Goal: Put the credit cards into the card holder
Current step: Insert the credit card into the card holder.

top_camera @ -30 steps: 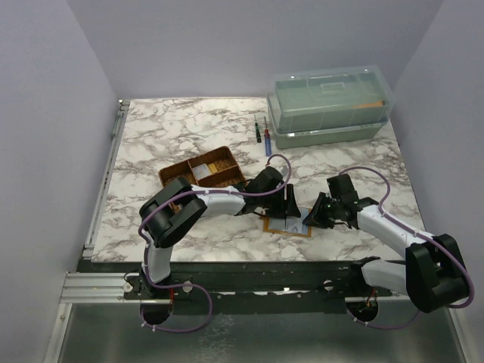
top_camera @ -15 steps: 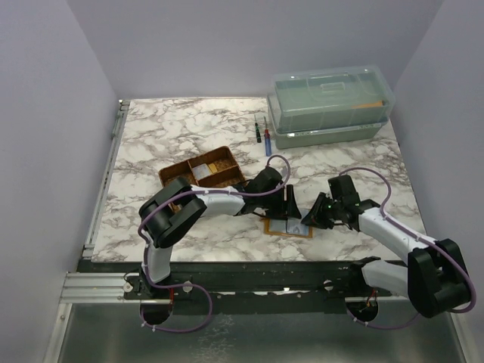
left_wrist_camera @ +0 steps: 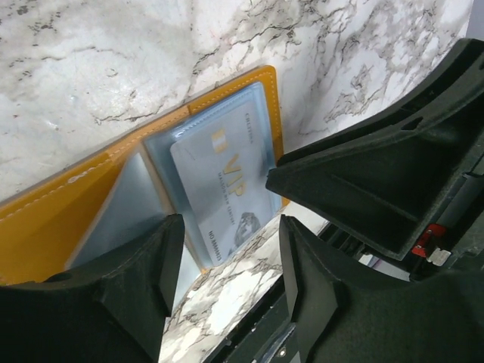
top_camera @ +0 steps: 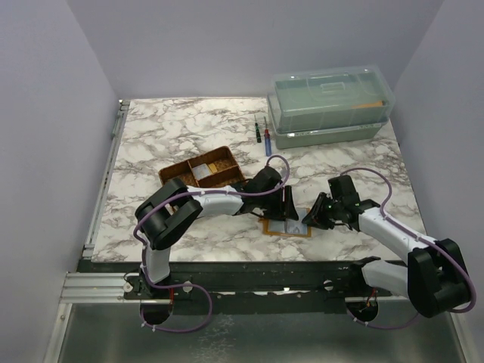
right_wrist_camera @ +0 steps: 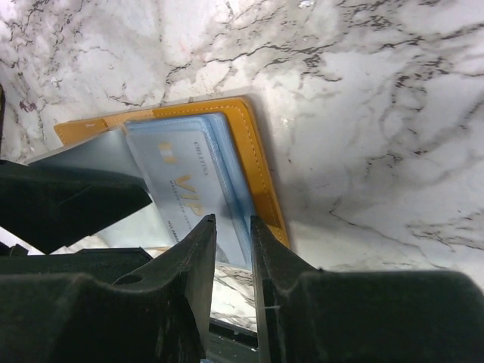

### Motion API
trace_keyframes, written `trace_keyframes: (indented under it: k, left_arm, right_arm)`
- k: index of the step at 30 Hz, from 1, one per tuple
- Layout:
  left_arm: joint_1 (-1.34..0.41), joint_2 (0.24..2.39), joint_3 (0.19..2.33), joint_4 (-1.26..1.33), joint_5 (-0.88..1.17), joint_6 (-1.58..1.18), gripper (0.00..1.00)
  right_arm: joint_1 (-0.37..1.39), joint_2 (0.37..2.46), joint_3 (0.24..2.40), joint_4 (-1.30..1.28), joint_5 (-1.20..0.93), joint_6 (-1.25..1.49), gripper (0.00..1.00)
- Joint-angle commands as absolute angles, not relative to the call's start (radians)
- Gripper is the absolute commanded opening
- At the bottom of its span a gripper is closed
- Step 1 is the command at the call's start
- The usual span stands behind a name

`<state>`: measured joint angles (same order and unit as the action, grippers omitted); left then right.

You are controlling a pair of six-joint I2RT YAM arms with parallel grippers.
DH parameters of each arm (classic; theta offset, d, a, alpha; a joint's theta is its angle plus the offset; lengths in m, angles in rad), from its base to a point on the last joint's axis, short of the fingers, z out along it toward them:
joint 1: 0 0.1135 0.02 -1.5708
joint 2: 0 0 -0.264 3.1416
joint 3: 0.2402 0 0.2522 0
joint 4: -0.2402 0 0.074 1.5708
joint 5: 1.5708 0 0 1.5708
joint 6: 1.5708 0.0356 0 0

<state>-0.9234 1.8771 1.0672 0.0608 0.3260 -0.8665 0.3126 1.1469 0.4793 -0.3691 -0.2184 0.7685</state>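
This is a robotics lab test cell, not a lived-in room. The left arm (top_camera: 219,200) and the right arm (top_camera: 393,231) are bolted to a metal rail (top_camera: 98,287) at the near edge of a marble-patterned table (top_camera: 166,128). Plain lilac walls (top_camera: 227,45) box it in on three sides. Only a few props sit out: a clear lidded plastic box (top_camera: 330,106), a brown compartment tray (top_camera: 203,170), two screwdrivers and an open orange card holder (top_camera: 291,229).

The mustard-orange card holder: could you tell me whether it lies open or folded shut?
Open: the mustard-orange bifold card holder lies spread flat, inside facing up, with a pale plastic VIP card showing.
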Motion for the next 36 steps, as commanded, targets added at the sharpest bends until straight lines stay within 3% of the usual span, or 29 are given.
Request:
trace_keyframes:
  k: [1,6,14,17,21,25,36]
  left_arm:
    - [-0.939,1.896,1.076,0.103,0.375,-0.882,0.56]
    - [-0.945,1.886,1.06,0.117,0.37,-0.881,0.52]
    - [-0.943,1.787,1.063,0.006,0.288,-0.8,0.6]
    - [-0.943,1.797,1.065,0.016,0.317,-0.81,0.54]
    - [-0.943,1.846,1.072,0.068,0.374,-0.839,0.34]
    - [-0.943,1.879,1.069,0.094,0.389,-0.849,0.22]
    - [-0.932,1.914,1.016,0.093,0.354,-0.857,0.12]
  right_arm:
    - [0.314,1.169,0.472,-0.309,-0.275,0.775,0.28]
    - [0.314,1.138,0.488,-0.366,-0.234,0.767,0.28]
    - [0.314,1.101,0.489,-0.399,-0.228,0.762,0.29]
    - [0.314,1.098,0.487,-0.381,-0.263,0.761,0.29]
    - [0.314,1.101,0.477,-0.36,-0.272,0.766,0.3]
    - [0.314,1.109,0.472,-0.355,-0.276,0.768,0.3]
    - [0.314,1.135,0.453,-0.33,-0.287,0.762,0.32]
